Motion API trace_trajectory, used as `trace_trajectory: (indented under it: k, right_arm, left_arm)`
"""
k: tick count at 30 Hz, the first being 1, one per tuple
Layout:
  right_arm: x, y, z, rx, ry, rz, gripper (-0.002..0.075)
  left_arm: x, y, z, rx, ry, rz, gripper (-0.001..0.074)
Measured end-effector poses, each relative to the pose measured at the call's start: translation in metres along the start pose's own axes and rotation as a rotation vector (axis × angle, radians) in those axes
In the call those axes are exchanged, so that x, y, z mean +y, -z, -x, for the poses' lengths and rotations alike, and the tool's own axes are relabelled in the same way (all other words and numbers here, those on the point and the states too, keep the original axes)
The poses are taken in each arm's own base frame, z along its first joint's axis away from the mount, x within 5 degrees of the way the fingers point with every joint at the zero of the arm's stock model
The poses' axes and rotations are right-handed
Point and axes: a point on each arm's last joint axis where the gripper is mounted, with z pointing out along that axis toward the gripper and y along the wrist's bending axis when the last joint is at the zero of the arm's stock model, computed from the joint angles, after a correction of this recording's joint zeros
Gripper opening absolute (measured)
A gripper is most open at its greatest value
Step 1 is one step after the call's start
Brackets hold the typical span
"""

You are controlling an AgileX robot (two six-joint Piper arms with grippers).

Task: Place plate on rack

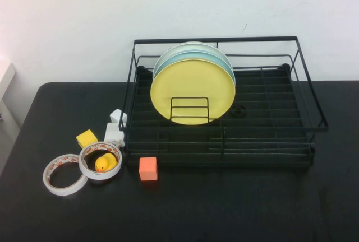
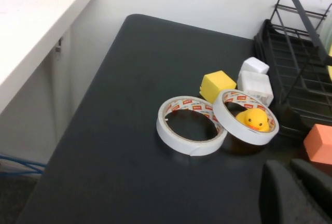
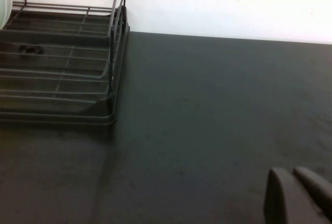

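Note:
The yellow plate [image 1: 192, 91] stands upright on edge in the left part of the black wire rack [image 1: 269, 141], held by a wire slot. A light blue plate [image 1: 220, 58] and a whitish plate [image 1: 193, 44] stand right behind it. Neither arm shows in the high view. My left gripper [image 2: 287, 165] hovers over the table left of the rack [image 2: 295, 58], near the tape rolls, fingers together and empty. My right gripper [image 3: 290, 171] hovers over bare table right of the rack [image 3: 62, 79], fingers together and empty.
On the black table [image 1: 224, 208] left of the rack lie two tape rolls [image 1: 63, 173] [image 1: 101, 153], a rubber duck [image 1: 102, 163] inside one, a yellow cube [image 1: 86, 138], two white blocks [image 1: 114, 134] and an orange cube [image 1: 148, 168]. A white ledge [image 2: 31, 27] stands beyond the table's left edge.

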Motion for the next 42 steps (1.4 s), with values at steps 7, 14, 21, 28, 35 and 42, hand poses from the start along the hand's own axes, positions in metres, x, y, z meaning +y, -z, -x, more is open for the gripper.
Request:
trace_trajectory:
  k: [7, 14, 21, 28, 35, 42]
  right_arm:
    - [0.0, 0.0, 0.0, 0.0, 0.0, 0.0, -0.0001]
    - [0.0, 0.0, 0.0, 0.0, 0.0, 0.0, -0.0001]
    - [0.0, 0.0, 0.0, 0.0, 0.0, 0.0, -0.0002]
    - [0.0, 0.0, -0.0002, 0.002, 0.0, 0.0, -0.0002]
    - [0.0, 0.0, -0.0002, 0.002, 0.0, 0.0, -0.0002]
    - [-0.0002, 0.0, -0.0001, 0.001, 0.008, -0.003, -0.0002]
  left_arm:
    - [-0.0015, 0.0, -0.0004, 0.007, -0.011, -0.028, -0.0001]
    - [-0.002, 0.0001, -0.0005, 0.009, -0.016, -0.038, -0.0001]
    - [-0.0019, 0.0001, -0.0007, 0.011, -0.018, -0.036, -0.0001]
    - [-0.0019, 0.0001, -0.0007, 0.011, -0.018, -0.036, -0.0001]
    - [-0.0019, 0.0001, -0.0007, 0.011, -0.015, -0.036, -0.0001]
    - [-0.0019, 0.0001, -0.0007, 0.011, -0.015, -0.036, -0.0001]
